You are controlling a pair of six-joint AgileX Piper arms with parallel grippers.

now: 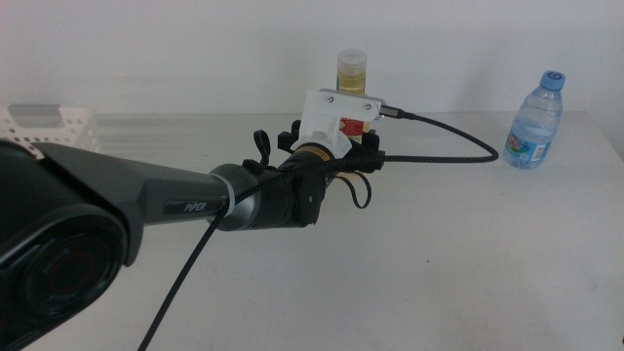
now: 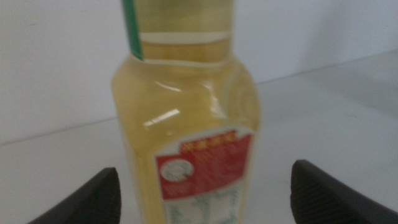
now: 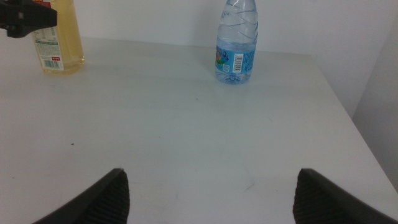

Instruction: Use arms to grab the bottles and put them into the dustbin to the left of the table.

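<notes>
Though spread wide, left end effector (image 2: 199,190) flanking juice bottle (image 2: 186,118), far table (image 1: 468,253) edge close behind.

- Juice bottle (image 2: 186,124): yellow, red-and-white label, green band near the neck
- Water bottle (image 1: 535,123): clear, blue cap, blue label
- Desk (image 3: 186,143): plain white, tiny dark specks
- Bin (image 1: 49,127): white, round-hole pattern
- Left arm (image 1: 146,210): dark grey, white housing

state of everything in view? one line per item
Yellow juice bottle: upright, capped, between the open left gripper fingers, not gripped.
Water bottle: upright, capped, untouched.
Dustbin: at the table's left edge, contents not visible.
Right gripper: open, holding nothing, above the table.
</notes>
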